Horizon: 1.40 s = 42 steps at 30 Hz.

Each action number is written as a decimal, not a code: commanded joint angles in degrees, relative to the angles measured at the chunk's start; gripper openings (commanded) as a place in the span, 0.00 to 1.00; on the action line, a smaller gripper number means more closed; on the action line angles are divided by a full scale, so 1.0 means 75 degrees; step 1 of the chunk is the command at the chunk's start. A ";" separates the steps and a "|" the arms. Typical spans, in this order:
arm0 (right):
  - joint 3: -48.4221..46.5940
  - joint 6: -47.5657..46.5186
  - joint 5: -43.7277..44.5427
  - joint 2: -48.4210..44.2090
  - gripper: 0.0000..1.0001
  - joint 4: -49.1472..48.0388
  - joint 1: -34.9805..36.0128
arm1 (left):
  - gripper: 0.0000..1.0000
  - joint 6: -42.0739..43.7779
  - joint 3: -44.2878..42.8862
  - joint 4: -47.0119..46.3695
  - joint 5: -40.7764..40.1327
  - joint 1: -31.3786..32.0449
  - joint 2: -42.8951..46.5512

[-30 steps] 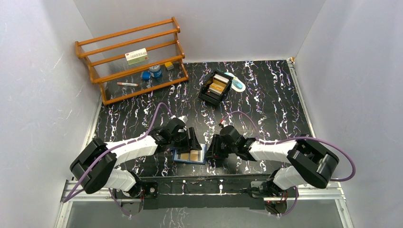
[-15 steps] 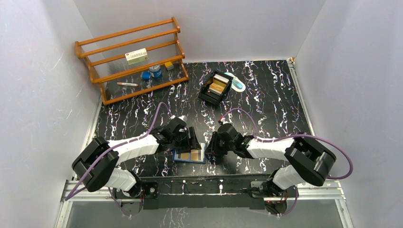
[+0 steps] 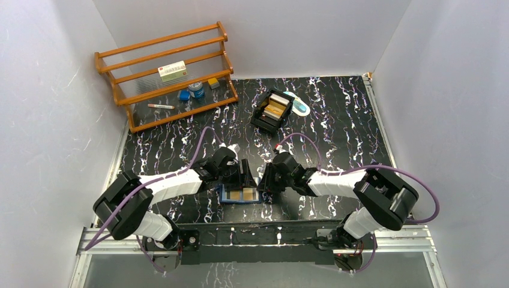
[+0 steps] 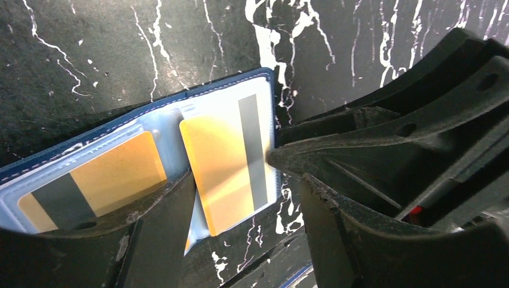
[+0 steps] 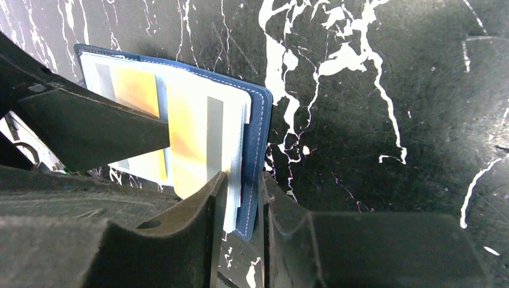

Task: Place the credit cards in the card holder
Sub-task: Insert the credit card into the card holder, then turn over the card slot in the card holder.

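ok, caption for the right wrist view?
Right gripper pinches the open card holder by its edge, a gold credit card partly inserted, a left gripper finger alongside.

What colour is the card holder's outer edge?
Navy blue with light stitching; the right wrist view shows the card holder best.

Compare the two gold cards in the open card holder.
The left card sits flat under its clear pocket; the right card juts from its pocket, skewed. The left card's stripe looks darker than the right card's grey one. Both are gold, striped, inside the open card holder.
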State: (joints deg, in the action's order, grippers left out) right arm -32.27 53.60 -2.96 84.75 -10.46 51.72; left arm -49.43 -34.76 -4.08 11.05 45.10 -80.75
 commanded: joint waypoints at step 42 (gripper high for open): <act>-0.1081 -0.0840 0.0161 0.0392 0.36 0.0820 -0.0007 | 0.55 0.1562 0.0270 0.2068 0.0018 -0.2334 0.1068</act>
State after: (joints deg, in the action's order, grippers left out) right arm -40.60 48.10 -2.92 87.61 -2.98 51.75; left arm -41.78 -30.20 7.70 15.97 28.10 -71.85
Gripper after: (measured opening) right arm 0.366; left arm 0.544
